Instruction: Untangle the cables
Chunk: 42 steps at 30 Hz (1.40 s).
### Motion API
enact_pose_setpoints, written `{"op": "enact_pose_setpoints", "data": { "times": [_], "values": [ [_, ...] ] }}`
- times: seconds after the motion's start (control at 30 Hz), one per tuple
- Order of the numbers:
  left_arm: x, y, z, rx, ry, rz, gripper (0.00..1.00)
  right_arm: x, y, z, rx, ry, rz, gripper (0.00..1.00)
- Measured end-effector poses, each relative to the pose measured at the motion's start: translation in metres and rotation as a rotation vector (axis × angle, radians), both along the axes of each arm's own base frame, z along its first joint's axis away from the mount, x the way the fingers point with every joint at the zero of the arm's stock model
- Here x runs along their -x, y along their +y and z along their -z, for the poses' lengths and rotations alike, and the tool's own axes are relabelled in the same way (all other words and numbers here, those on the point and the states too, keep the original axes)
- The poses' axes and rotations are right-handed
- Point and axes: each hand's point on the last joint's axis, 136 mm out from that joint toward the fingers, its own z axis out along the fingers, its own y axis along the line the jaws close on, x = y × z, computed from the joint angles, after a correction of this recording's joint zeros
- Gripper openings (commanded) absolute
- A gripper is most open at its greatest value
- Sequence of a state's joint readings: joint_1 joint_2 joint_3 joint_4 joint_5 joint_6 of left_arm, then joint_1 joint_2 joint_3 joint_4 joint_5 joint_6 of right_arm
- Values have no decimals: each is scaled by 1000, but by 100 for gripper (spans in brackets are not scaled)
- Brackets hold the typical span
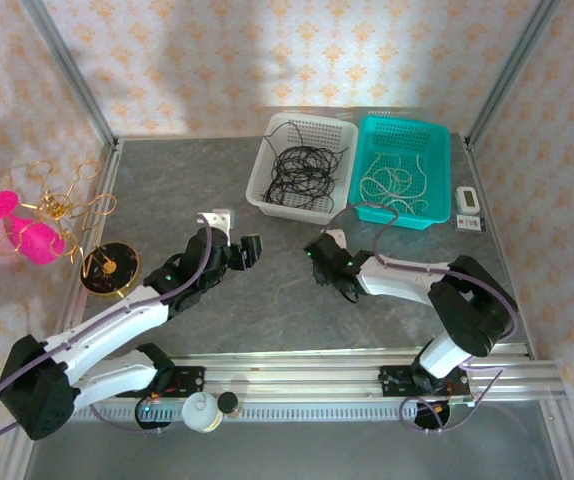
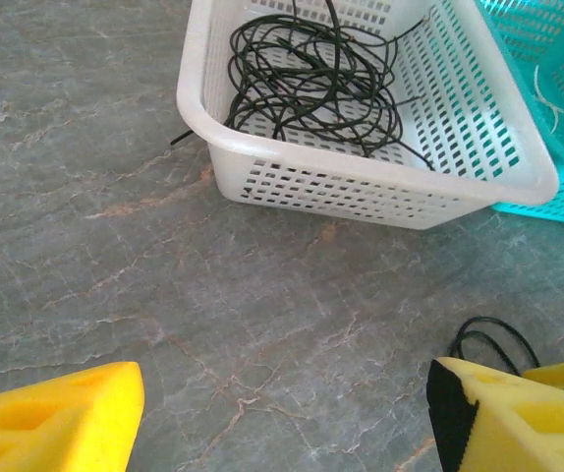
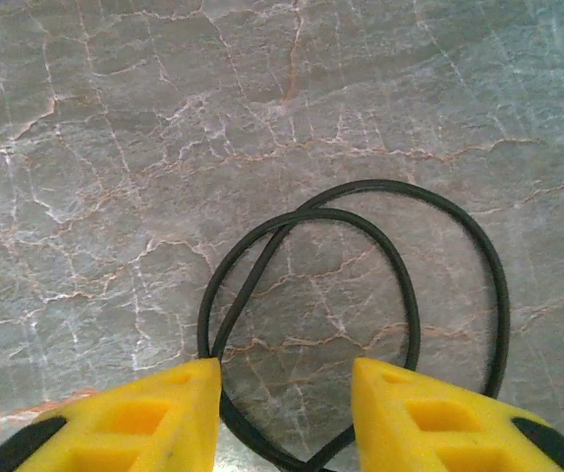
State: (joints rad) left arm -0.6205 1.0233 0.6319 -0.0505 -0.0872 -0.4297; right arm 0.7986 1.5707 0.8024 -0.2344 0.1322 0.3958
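When looked at from above, the left arm is seen stretched low and diagonally over the table, so that the left gripper faces the white basket. A heap of black cables is held in that basket, well ahead of the fingertips. White cables are coiled in the teal basket just beside it. The right arm is folded sharply at the elbow, with its forearm laid leftward and the right gripper tipped down toward the table.

From the left wrist, two yellow fingers are shown spread wide, with bare stone between them and nothing held. The white basket is set ahead of them and slightly to the right. Just beyond the right-hand finger a small black cable loop is laid on the table, with a yellow finger of the other gripper beside it.

From the right wrist, the fingers are pointed steeply at the table and stood moderately apart. The black cable loop, doubled into two overlapping rings, is spread flat ahead of them. Its near bend is passed through the gap between the tips, close against the left-hand finger, but it is not seen to be pinched.
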Motion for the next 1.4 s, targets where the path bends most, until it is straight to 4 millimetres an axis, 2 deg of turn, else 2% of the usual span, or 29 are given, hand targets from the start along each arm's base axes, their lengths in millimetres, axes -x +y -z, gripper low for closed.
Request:
{"op": "enact_pose_setpoints", "data": {
  "times": [0.07, 0.23, 0.3, 0.37, 0.5, 0.6, 0.7, 0.87, 0.93, 1.0, 1.13, 1.23, 1.4],
  "values": [
    [0, 0, -2, 6, -6, 1, 77, 1, -1, 0, 10, -2, 8, 20],
    [-1, -2, -2, 11, -10, 5, 77, 4, -4, 2, 33, 2, 14, 17],
    [-2, -3, 0, 11, -7, 8, 76, 6, -5, 2, 43, 3, 13, 11],
    [-2, -4, 0, 14, -9, 11, 76, 7, -6, 3, 55, 2, 12, 1],
    [0, -6, 3, 20, -5, 26, 73, 9, -10, 2, 71, 4, 22, 0],
    [4, -14, 1, 40, -17, 72, 73, 12, -13, -10, 73, 5, 18, 0],
    [14, -29, -5, 79, -61, 167, 74, 9, -7, -53, 16, -41, 1, 0],
    [24, -64, -20, 160, -151, 338, 77, 2, 10, -175, -183, -209, -42, 0],
    [25, -77, -25, 195, -183, 388, 77, 6, 9, -213, -241, -253, -56, 0],
    [24, -88, -26, 228, -205, 436, 78, 12, 8, -241, -288, -281, -71, 0],
    [28, -111, -32, 284, -258, 536, 80, 25, 6, -285, -382, -318, -108, 0],
    [34, -128, -38, 317, -304, 610, 84, 32, 9, -309, -447, -341, -139, 0],
    [29, -136, -26, 307, -303, 624, 84, 37, 15, -337, -513, -368, -177, 0]
  ]
}}
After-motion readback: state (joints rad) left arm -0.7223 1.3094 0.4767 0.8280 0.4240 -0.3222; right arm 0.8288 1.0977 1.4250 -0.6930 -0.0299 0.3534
